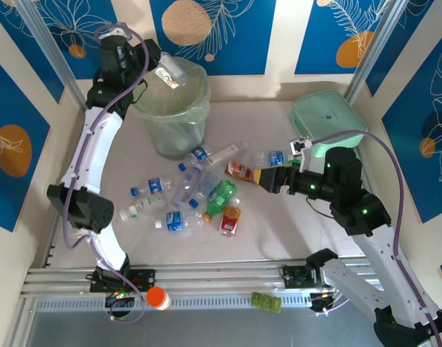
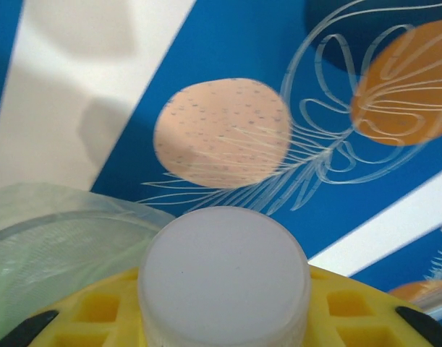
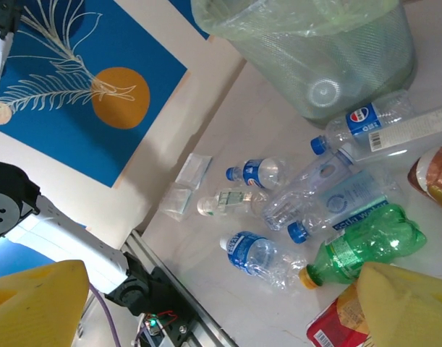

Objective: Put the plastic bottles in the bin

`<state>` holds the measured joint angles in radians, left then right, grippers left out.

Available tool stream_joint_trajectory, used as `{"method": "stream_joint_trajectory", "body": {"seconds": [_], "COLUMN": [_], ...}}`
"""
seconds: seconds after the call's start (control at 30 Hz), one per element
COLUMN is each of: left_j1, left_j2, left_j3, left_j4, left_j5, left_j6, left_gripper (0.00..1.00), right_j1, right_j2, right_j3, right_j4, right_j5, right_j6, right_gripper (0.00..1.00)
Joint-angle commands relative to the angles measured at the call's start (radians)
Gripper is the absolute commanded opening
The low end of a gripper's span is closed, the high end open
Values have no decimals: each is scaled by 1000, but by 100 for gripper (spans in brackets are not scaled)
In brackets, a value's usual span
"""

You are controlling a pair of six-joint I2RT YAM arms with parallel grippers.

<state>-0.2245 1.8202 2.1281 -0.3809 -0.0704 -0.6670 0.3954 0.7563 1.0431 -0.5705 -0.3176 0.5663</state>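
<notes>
Your left fingers [image 2: 90, 318] clamp a clear bottle [image 1: 171, 73] over the rim of the bin [image 1: 200, 97], upper left; released there, it may drop outside. Right fingers [image 3: 409, 303] stand apart.

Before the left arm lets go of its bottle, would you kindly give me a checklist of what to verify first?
1. Grip: the left gripper is shut on the white-capped bottle: ok.
2. Position: in the top view that bottle hangs over the opening of the bin: ok.
3. The bin stands upright, with the liner spread over its rim: ok.
4. The right gripper is open and well apart from the bin: ok.
5. The bottle's lower end is clear of the liner: cannot tell.
</notes>
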Motion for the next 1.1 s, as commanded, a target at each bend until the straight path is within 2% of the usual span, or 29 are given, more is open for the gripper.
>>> {"method": "stream_joint_trajectory", "body": {"seconds": [0.0,0.37,0.53,0.67,0.77,0.9,1.0,1.07], "left_j1": [7,7,7,6,6,7,7,5], "left_j2": [92,269,330,373,391,379,361,347], "left_j3": [106,180,179,179,179,179,181,182], "left_j4": [-216,-235,-246,-260,-263,-268,-265,-265], "left_j5": [-86,27,78,117,154,146,150,154], "left_j6": [-7,-114,-173,-204,-229,-226,-218,-214], "left_gripper": [0,0,19,27,38,53,60,61], "right_j1": [-9,-11,-10,-6,-2,2,5,6], "right_j2": [9,36,44,48,50,56,55,54], "right_j3": [-5,-63,-76,-87,-96,-90,-78,-69], "right_j4": [-7,37,40,49,52,50,39,30], "right_j5": [20,30,42,38,48,44,50,55], "right_j6": [5,55,58,57,53,53,47,43], "right_gripper": [96,95,95,95,95,95,95,95]}}
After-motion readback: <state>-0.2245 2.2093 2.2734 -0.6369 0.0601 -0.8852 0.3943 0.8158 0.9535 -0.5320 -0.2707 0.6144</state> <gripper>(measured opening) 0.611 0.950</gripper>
